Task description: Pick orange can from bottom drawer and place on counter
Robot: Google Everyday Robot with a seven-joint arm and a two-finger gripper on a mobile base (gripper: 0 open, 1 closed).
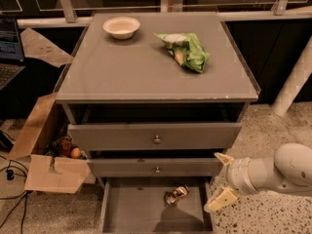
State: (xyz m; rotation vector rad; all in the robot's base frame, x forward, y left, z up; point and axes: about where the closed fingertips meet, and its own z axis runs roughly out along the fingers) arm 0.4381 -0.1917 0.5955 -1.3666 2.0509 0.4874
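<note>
The orange can (176,194) lies on its side on the floor of the bottom drawer (131,213), which is pulled out at the foot of the cabinet. My gripper (220,179) hangs at the drawer's right side, right of the can and apart from it. Its two cream fingers (220,199) are spread wide with nothing between them, so it is open. The counter (146,67) is the flat grey top above.
A white bowl (121,27) and a green snack bag (185,50) rest on the counter. Two grey drawer fronts with knobs (156,140) stand above the open drawer. A cardboard box (46,152) with small items sits left on the floor. A white post (295,77) stands right.
</note>
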